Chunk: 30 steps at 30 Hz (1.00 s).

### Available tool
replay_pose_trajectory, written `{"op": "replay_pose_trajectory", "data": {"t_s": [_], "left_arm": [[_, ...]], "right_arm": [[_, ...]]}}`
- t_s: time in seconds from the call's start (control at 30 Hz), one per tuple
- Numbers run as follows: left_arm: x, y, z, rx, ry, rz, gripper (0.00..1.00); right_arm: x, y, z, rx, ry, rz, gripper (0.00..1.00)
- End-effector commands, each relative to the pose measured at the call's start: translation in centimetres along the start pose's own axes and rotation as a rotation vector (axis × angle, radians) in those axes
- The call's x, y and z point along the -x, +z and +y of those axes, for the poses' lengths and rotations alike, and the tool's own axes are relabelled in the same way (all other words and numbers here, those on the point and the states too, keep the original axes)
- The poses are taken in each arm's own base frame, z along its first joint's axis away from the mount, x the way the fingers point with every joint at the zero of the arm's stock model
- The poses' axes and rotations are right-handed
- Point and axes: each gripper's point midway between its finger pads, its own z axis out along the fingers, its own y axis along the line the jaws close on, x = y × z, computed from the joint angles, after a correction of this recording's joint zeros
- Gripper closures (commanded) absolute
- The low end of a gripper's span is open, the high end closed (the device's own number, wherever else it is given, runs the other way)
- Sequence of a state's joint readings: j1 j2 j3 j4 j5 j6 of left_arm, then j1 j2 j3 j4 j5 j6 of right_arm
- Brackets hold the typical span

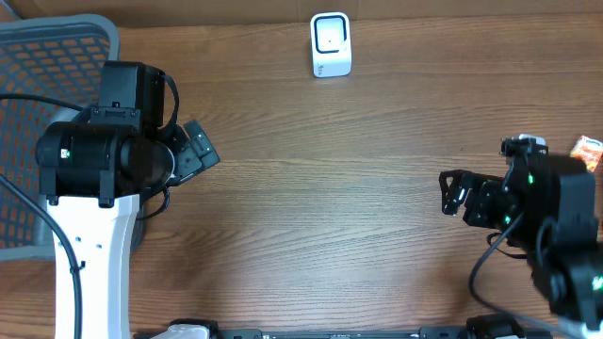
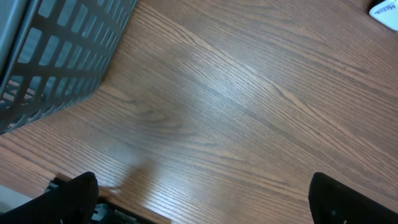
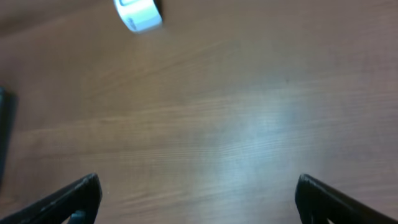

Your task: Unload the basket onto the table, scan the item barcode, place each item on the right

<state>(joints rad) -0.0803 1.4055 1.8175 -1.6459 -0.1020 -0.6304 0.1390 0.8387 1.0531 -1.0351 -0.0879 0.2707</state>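
A white barcode scanner (image 1: 331, 44) stands upright at the far middle of the wooden table; it also shows as the scanner (image 3: 138, 12) in the right wrist view and at a corner as the scanner (image 2: 385, 9) in the left wrist view. At the right edge, a small orange item (image 1: 588, 149) peeks out behind the right arm; no barcode shows on it. My left gripper (image 1: 201, 155) is open over bare wood beside the basket, nothing between its fingers (image 2: 68, 199). My right gripper (image 1: 449, 193) is open too, pointing left over bare wood, with its fingers (image 3: 336, 199) wide apart.
A grey mesh basket (image 1: 38, 104) fills the left side, under the left arm, and its wall shows as the basket (image 2: 62, 50) in the left wrist view. The table's front edge (image 2: 124, 211) lies close below the left gripper.
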Motion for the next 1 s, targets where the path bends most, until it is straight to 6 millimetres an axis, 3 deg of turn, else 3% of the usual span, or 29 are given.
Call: {"op": "replay_pose_trajectory", "data": {"t_s": [0.0, 0.23, 0.6, 0.97], "left_arm": [[0.2, 0.1, 0.3, 0.014, -0.025, -0.005, 0.01], [0.2, 0.1, 0.3, 0.014, -0.025, -0.005, 0.01], [0.2, 0.1, 0.3, 0.014, -0.025, -0.005, 0.0], [0.2, 0.1, 0.3, 0.014, -0.025, -0.005, 0.01]], "right_arm": [[-0.3, 0.0, 0.0, 0.041, -0.062, -0.126, 0.0], [-1.8, 1.7, -0.2, 0.115, -0.187, -0.305, 0.0], [-3.0, 4.7, -1.0, 0.184, -0.218, -0.561, 0.0], [-3.7, 4.9, -1.6, 0.188, -0.221, -0.655, 0.0]]}}
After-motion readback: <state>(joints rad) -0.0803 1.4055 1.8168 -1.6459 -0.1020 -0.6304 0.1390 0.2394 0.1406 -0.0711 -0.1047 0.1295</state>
